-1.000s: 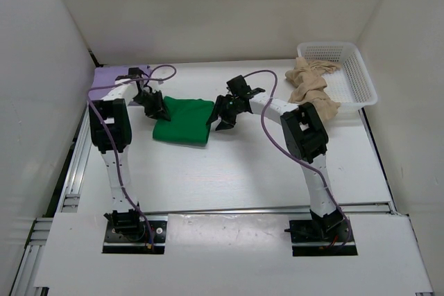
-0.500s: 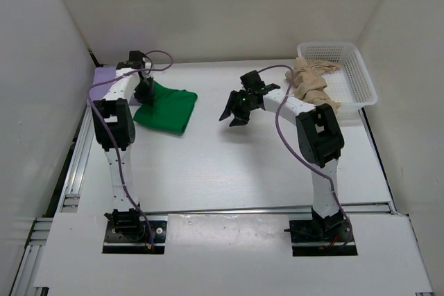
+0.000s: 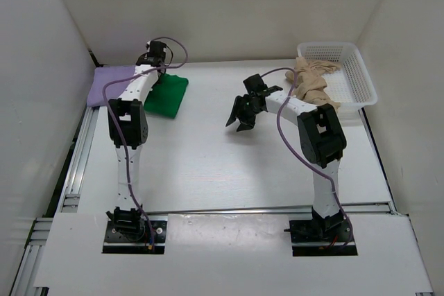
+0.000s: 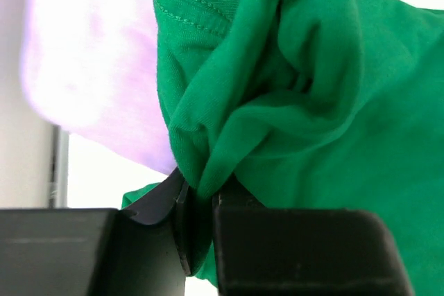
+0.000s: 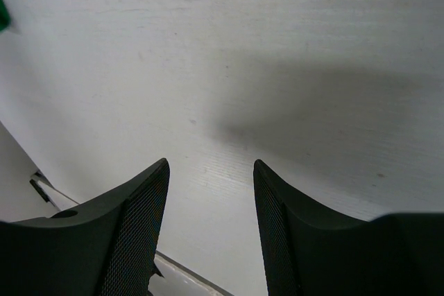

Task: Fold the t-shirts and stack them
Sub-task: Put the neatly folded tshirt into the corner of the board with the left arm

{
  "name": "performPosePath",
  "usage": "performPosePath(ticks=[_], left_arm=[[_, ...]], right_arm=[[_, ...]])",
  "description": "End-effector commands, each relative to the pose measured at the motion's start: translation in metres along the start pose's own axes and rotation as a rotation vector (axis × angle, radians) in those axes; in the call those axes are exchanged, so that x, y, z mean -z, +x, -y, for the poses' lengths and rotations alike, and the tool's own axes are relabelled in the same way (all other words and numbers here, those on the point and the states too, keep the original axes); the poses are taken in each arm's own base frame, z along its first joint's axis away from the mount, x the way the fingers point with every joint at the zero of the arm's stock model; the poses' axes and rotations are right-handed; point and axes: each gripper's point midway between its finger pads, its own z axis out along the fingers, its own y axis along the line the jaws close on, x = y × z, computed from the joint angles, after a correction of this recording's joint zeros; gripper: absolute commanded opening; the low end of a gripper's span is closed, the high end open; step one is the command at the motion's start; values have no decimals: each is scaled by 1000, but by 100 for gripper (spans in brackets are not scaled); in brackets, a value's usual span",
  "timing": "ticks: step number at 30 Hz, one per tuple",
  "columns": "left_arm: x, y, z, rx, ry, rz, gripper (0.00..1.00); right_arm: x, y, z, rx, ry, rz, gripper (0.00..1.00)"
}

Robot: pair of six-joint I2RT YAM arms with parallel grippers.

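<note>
Progress: judged abt halfway; lavender & green folded, stack not yet made, beige untouched.
Beige tee: bunched, draped over basket rim, far right.
Green tee: folded, creased; just beside lavender tee, far left.
L gripper: pinched on green tee's edge.
R gripper: jaws spread, nothing held.
</note>
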Motion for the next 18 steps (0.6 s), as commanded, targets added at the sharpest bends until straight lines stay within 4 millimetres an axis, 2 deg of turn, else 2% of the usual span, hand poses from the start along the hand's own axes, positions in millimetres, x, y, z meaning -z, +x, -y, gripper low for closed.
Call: performPosePath(ticks=[1, 2, 4, 8, 9, 10, 11, 14, 18], left_arm=[[16, -49, -60, 134, -167, 135, 10], [16, -49, -60, 134, -167, 135, 10], [16, -60, -79, 178, -195, 164, 10], [31, -74, -95, 217, -171, 209, 10], [41, -84, -100, 236, -163, 239, 10], [39, -79, -98, 228, -162, 228, 10], [38, -77, -105, 234, -170, 223, 10], [39, -76, -114, 243, -179, 221, 10], [54, -93, -141, 298, -170, 276, 10]], right_arm=[[21, -3, -8, 39, -6, 41, 57], [21, -1, -7, 36, -1, 35, 57], [21, -1, -7, 45, 0, 35, 57], [21, 1, -1, 42, 19, 41, 57], [21, 1, 0, 51, 19, 40, 57], [21, 1, 0, 51, 19, 40, 57], [20, 5, 4, 45, 32, 26, 57], [21, 2, 7, 37, 33, 31, 57], [22, 2, 9, 37, 40, 37, 57]])
